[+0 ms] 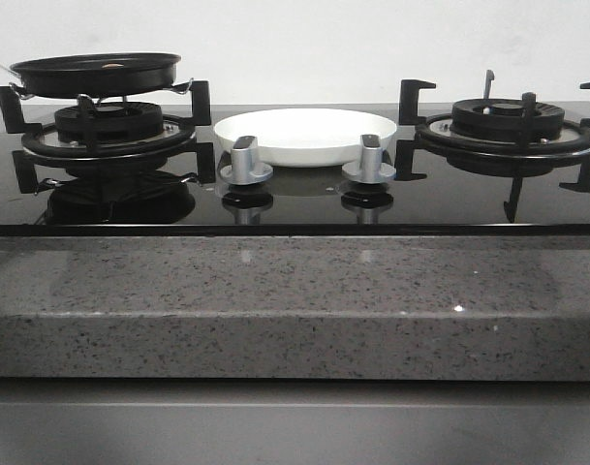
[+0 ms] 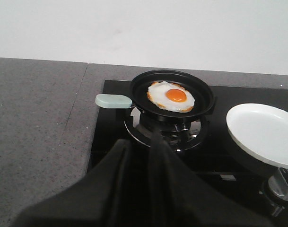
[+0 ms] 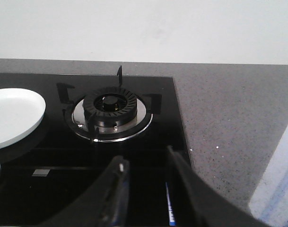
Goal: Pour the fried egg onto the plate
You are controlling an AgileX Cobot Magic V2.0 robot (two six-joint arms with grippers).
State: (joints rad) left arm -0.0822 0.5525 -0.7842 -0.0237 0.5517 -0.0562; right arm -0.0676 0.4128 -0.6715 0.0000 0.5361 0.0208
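The fried egg (image 2: 171, 96) lies flat in the black frying pan (image 2: 172, 92), white ragged at the edge, orange yolk in the middle. It looks thin, floppy and light, likely to slide off once the pan tips, so the place to grab is the pan's pale green handle (image 2: 113, 100), not the egg. The pan sits on the left burner (image 1: 108, 124); just beside it, toward the right burner (image 3: 111, 108), waits the empty white plate (image 2: 263, 134). The left gripper (image 2: 140, 146) hangs well back from the handle, jaws slightly parted, holding nothing. The right gripper (image 3: 144, 166) hovers in front of the stove, open and empty too.

Plate (image 1: 304, 136) (white) between burners (image 1: 108, 124).
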